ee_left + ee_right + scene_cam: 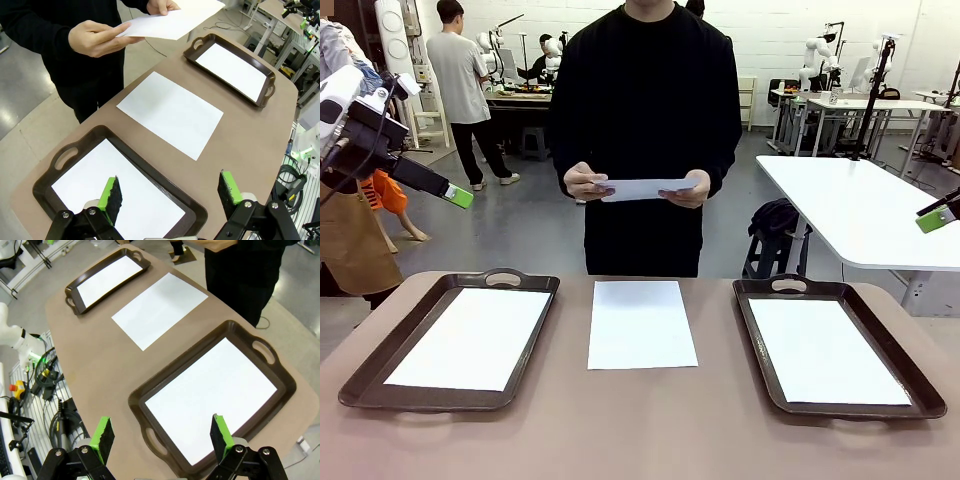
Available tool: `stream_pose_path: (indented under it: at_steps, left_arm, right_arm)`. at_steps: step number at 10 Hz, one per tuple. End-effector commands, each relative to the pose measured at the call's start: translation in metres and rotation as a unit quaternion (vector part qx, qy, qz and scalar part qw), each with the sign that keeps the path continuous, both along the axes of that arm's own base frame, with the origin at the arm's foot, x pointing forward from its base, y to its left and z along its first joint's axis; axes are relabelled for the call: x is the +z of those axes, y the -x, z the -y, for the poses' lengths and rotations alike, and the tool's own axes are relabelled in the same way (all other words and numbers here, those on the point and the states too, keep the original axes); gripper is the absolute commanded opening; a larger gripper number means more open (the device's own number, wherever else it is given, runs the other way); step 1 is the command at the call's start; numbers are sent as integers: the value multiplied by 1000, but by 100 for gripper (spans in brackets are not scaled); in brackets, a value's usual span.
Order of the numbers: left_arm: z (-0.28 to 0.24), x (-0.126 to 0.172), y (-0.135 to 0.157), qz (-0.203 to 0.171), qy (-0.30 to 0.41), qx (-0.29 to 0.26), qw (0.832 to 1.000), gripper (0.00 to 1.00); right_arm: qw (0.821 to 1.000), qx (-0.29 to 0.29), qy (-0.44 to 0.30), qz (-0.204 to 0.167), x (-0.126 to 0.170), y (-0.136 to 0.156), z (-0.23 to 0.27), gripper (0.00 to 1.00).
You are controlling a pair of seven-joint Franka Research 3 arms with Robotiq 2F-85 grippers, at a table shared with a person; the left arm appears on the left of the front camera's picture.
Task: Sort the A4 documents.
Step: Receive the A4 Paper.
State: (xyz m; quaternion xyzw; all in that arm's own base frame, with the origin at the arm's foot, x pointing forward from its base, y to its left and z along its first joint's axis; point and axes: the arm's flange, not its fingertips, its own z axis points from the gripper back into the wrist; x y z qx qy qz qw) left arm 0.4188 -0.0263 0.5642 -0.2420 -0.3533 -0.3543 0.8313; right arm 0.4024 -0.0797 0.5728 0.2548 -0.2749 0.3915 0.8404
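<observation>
Sorting looks to be part-way along, and the step in hand is picking up the next sheet. On the brown tabletop (640, 430) two dark brown handled trays sit toward the left and right edges. The left tray (440, 399) has one white A4 sheet (470, 338) lying flat on its floor, and the right tray (890, 350) has another white A4 sheet (825, 350) lying the same way. Between them a loose A4 sheet (641, 323) lies flat on the bare tabletop, its short side close to the far edge and apart from both trays. At that far edge a person (640, 110) holds a further sheet (645, 189) in both hands, above the tabletop.

Neither arm is engaged. The left end effector (170, 192) hangs above the near end of the left tray with its jaws wide apart and nothing between the green pads. The right end effector (162, 435) hangs above the near end of the right tray, also spread wide and empty.

The next move probably falls to whichever arm serves the loose sheet's destination. It would need to reach toward the middle of the far edge and come down on the paper. Every sheet looks blank from here, so I cannot tell which tray it belongs to. Thin paper lying flush offers the pads no edge, so the grasp likely calls for pressing and pinching up a fold, or sliding the sheet until a border overhangs. The sheet then has to be laid squarely on the one already in the tray.
</observation>
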Motion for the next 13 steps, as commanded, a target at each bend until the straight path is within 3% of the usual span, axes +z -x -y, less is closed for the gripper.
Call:
stream_pose_path:
  at_steps: [1, 13]
  left_arm:
    - [0, 0, 0, 0, 1, 0, 1000, 100]
    - [0, 0, 0, 0, 1, 0, 1000, 100]
  right_arm:
    - [1000, -1, 0, 1, -1, 0, 0, 100]
    - [1000, -1, 0, 1, -1, 0, 0, 100]
